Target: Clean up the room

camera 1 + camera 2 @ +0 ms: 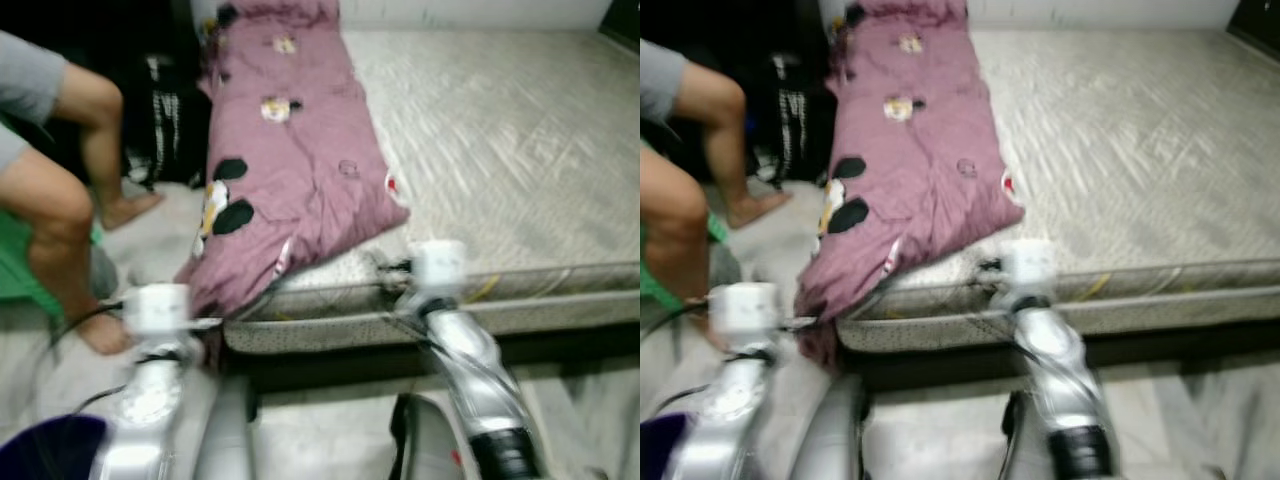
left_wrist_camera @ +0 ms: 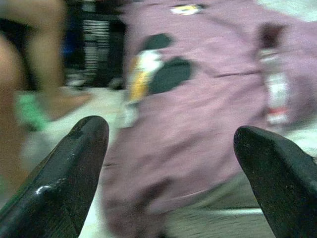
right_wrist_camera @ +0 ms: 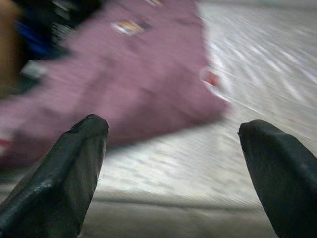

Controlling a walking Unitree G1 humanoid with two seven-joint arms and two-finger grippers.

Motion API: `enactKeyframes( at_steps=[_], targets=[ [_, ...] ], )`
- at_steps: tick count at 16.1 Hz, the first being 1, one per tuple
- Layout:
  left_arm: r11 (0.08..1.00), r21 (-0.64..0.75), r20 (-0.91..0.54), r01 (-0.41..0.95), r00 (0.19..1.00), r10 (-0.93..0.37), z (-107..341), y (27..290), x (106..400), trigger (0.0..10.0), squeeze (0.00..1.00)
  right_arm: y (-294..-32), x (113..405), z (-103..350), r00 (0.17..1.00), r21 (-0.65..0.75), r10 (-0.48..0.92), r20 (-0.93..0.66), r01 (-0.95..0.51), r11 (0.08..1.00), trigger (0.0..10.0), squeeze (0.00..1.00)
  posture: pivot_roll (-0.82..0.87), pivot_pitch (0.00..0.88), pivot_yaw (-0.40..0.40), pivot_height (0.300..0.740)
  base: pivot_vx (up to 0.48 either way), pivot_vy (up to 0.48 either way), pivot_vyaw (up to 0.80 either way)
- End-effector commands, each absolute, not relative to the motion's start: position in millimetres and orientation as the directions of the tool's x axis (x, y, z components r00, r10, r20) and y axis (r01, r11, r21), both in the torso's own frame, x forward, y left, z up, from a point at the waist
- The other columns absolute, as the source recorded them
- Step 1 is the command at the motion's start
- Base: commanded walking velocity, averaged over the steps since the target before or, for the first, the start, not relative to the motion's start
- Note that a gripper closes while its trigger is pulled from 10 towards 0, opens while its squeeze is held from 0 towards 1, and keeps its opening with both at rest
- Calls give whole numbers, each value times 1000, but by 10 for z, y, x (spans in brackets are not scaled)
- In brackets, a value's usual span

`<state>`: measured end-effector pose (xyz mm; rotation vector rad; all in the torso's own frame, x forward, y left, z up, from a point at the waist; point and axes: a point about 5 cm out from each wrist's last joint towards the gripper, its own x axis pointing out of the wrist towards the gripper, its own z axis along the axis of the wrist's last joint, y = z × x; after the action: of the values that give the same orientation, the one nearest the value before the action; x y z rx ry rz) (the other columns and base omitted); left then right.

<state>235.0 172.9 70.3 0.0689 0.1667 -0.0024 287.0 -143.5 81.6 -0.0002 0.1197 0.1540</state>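
— Blanket (image 1: 290, 150), the mauve one with cartoon patches: where does it lie?

— Along the left side of the mattress (image 1: 500, 140), running from about twelve o'clock in the head views down to about eight, where its lower end spills over the mattress corner and hangs toward the floor (image 1: 160, 235). The whole scene is blurred, so the prints on it can't be read beyond dark blobs and a few pale patches.

— And the grippers?

— The left gripper (image 2: 171, 144) is raised near the bed's corner at about eight o'clock. Its wrist view looks straight at the hanging end of the blanket, and its two black fingers (image 2: 74, 173) stand wide apart with nothing between them. The right gripper (image 3: 173, 148) is at about four o'clock, at the mattress's near edge. Its fingers (image 3: 64, 173) are also spread wide and hold nothing; beyond them lie the blanket's lower corner and bare quilted mattress.

— Is either one touching the fabric?

— I can't tell through the blur; both look just short of it.

— Anyone else there?

— A person (image 1: 60, 190) at about nine to ten o'clock, with bare legs and feet on the pale floor beside the bed, just left of the blanket's hanging end. Something green (image 1: 20, 265) sits behind the nearer leg.
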Motion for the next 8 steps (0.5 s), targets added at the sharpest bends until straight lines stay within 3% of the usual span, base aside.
enactKeyframes(
  at_steps=[1, 8],
  targets=[
    [995, 100, -186, -31, 981, 49, 678, 1881, 2317, 10000, 0, -1279, 2895, 872, 976, 29, 195, -96, -193, 981, 10000, 0, 90, 0, -36, 495, 0, 0, 0],
    [995, 98, -191, -20, 981, 39, 669, 1874, 2324, 10000, 0, -1274, 2903, 860, 976, 33, 194, -102, -192, 981, 10000, 0, 92, 0, -36, 495, 0, 0, 0]
  ],
)
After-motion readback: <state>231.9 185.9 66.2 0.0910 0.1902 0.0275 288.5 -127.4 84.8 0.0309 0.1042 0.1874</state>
